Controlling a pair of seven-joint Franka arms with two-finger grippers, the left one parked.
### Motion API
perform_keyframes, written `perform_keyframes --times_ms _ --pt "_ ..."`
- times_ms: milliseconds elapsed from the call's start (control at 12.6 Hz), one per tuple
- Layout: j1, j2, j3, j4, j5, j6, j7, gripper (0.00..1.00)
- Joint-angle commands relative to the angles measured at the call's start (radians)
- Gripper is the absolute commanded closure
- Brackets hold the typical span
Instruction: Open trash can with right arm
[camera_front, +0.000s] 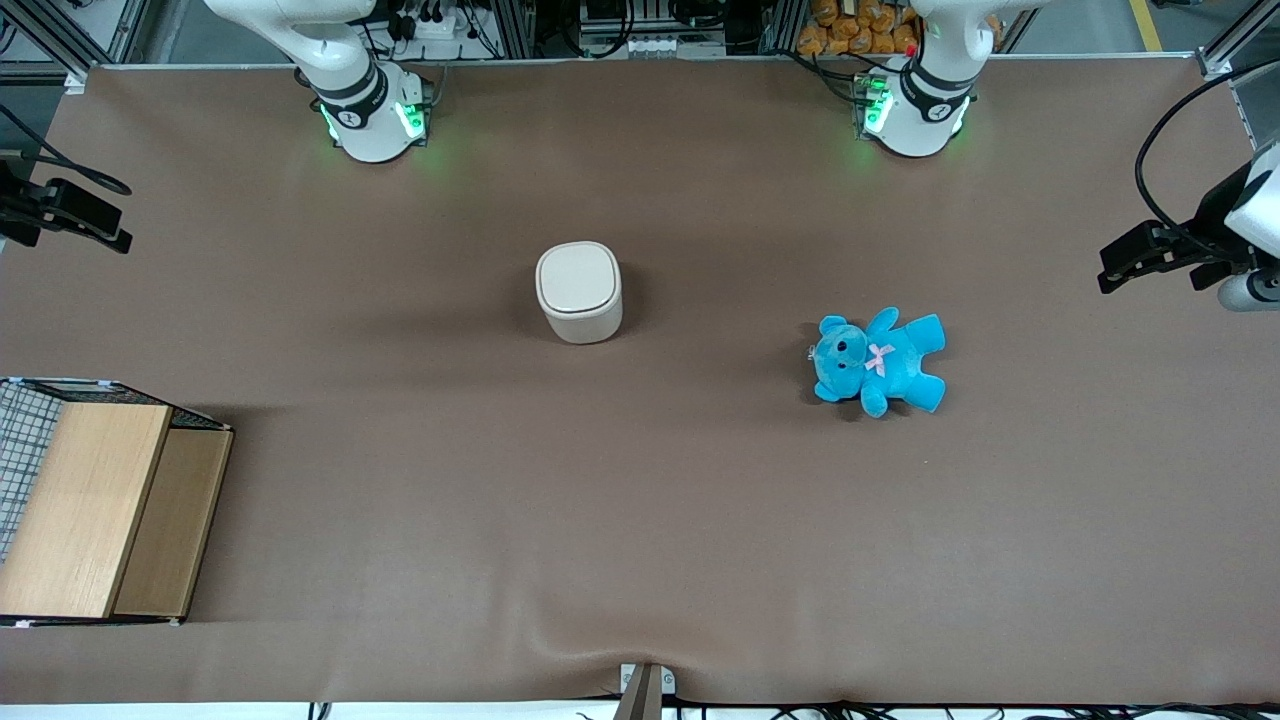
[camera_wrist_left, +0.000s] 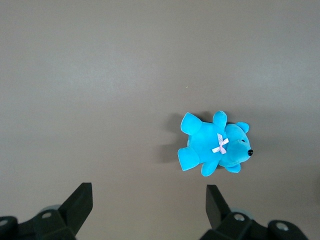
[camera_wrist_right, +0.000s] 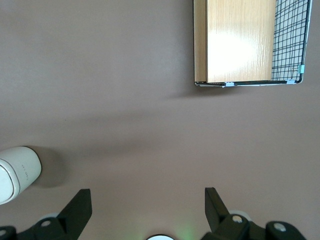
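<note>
1. Working arm's end of the table, near the front camera: I see a wooden box (camera_front: 95, 510) with wire mesh (camera_front: 22, 440) on its outer side. From the front its flat wood top hides the inside, so I can't tell what it holds. The wrist camera shows the same box (camera_wrist_right: 240, 42), wood panel and black mesh, nothing visible in it.
2. The gripper (camera_wrist_right: 147, 207) hangs high over bare brown table (camera_front: 640, 520) at the working arm's end. Fingers (camera_wrist_right: 80, 205) spread wide apart, nothing between them, touching nothing. In the front view it sits at the frame edge (camera_front: 75, 215), well apart from the bin.
3. Right arm (camera_front: 350, 80): its base is at the table edge farthest from the front camera, green lights on.
4. Trash can (camera_front: 579, 292): cream-white, rounded-square, upright near the table's middle. Lid flat and closed, so I can't see the contents. Nothing touches it. On the wrist camera it shows only partly (camera_wrist_right: 17, 172), standing clear of the fingers.
5. Blue teddy (camera_front: 878, 362) lies flat toward the parked arm's end, slightly nearer the front camera than the bin, well apart from it. Pink bow on its chest. Left wrist camera shows it too (camera_wrist_left: 215, 145).
</note>
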Motion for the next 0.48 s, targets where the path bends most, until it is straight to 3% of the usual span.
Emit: perform_keyframes --times_ms 0,398 --pt "0.012 -0.004 -0.015 -0.002 0.011 0.001 -0.009 0.0" --pt "0.014 0.005 -0.013 0.0 0.015 -0.001 -0.003 0.0"
